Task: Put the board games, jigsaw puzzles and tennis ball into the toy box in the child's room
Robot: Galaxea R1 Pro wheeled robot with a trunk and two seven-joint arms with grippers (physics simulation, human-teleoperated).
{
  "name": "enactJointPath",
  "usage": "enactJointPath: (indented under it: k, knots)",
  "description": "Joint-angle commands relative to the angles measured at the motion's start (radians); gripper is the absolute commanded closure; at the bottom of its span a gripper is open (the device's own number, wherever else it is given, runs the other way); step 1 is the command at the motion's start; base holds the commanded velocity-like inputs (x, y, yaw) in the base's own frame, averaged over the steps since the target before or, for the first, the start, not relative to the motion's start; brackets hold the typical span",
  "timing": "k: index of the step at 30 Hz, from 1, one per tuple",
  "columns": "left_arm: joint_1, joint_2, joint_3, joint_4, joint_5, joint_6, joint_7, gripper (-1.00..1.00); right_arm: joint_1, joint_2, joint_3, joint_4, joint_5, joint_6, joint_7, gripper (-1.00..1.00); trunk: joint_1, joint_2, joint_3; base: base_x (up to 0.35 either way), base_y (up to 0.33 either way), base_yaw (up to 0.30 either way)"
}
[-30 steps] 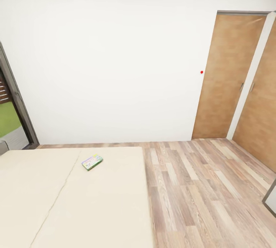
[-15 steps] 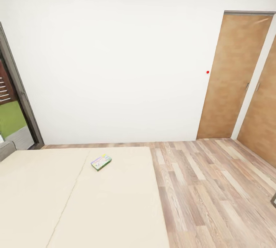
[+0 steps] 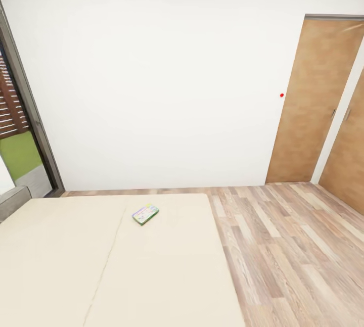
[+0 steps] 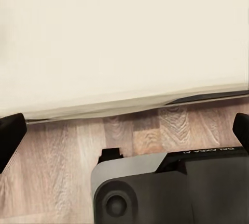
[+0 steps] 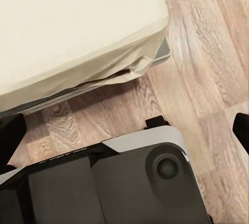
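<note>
Lying on bed (image 3: 76, 266): board game (image 3: 145, 214)

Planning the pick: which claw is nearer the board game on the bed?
Left, probably. The left claw hangs by the bed edge, the right claw by its floor-side corner; the board game lies farther up.

Both grippers' fingers (image 4: 11, 133) (image 5: 241, 128) wide apart, empty.

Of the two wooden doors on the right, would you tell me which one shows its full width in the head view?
The nearer-to-centre door, set in the white wall. The other door is cut off by the picture's right edge.
</note>
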Motion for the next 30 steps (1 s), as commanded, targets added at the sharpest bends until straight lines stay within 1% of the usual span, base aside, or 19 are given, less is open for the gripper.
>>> enactJointPath:
  k: [1, 23, 27, 30]
  knots:
    - [0.0, 0.001, -0.007, 0.001, 0.0, -0.004, 0.001, -1.0, 0.0, 0.001, -0.008, 0.001, -0.001, -0.004, 0.001, -1.0, 0.0, -0.001, 0.0, 0.0, 0.289, 0.0]
    - [0.0, 0.001, -0.007, 0.001, 0.0, -0.004, 0.001, -1.0, 0.0, 0.001, -0.009, 0.001, -0.001, -0.005, 0.001, -1.0, 0.0, -0.001, 0.0, 0.0, 0.289, 0.0]
    - [-0.001, 0.001, -0.007, 0.001, 0.0, -0.004, 0.001, -1.0, 0.0, 0.001, -0.009, 0.006, -0.002, -0.025, 0.001, -1.0, 0.0, -0.001, 0.0, 0.0, 0.29, 0.0]
    - [0.0, 0.001, -0.007, 0.001, 0.0, -0.004, 0.001, -1.0, -0.001, 0.001, -0.009, 0.031, -0.003, -0.065, 0.001, -1.0, 0.0, -0.001, 0.0, 0.0, 0.289, 0.0]
